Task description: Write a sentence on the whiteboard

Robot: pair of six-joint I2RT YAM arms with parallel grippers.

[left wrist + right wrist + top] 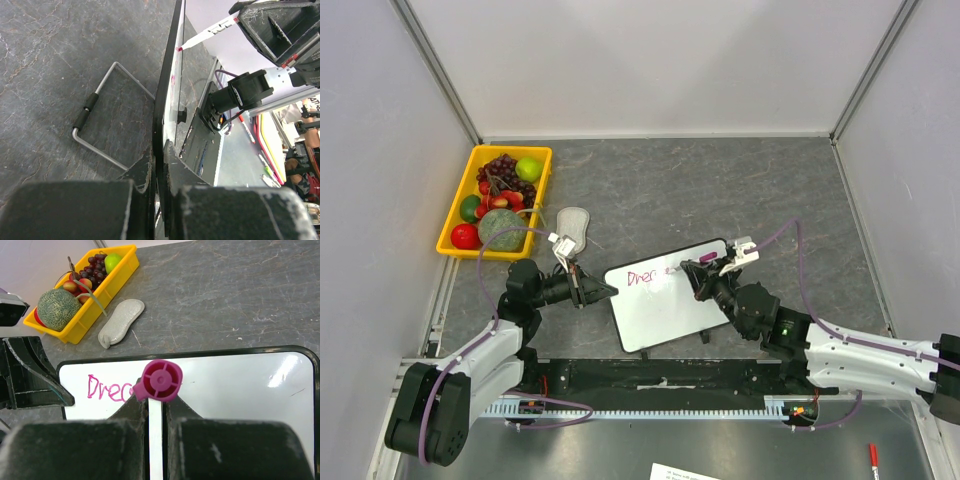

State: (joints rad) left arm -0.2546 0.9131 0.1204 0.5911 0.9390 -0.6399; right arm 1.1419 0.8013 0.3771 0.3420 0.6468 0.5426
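Where walls (650, 60) enclose it, the grey tabletop (720, 190) bears the whiteboard (665, 310).

Tray (457, 200) left of whiteboard (670, 310), eraser (573, 225) between

arms (480, 350): white links, black joints | cables (790, 224): purple (looping) | jaws: black, scuffed
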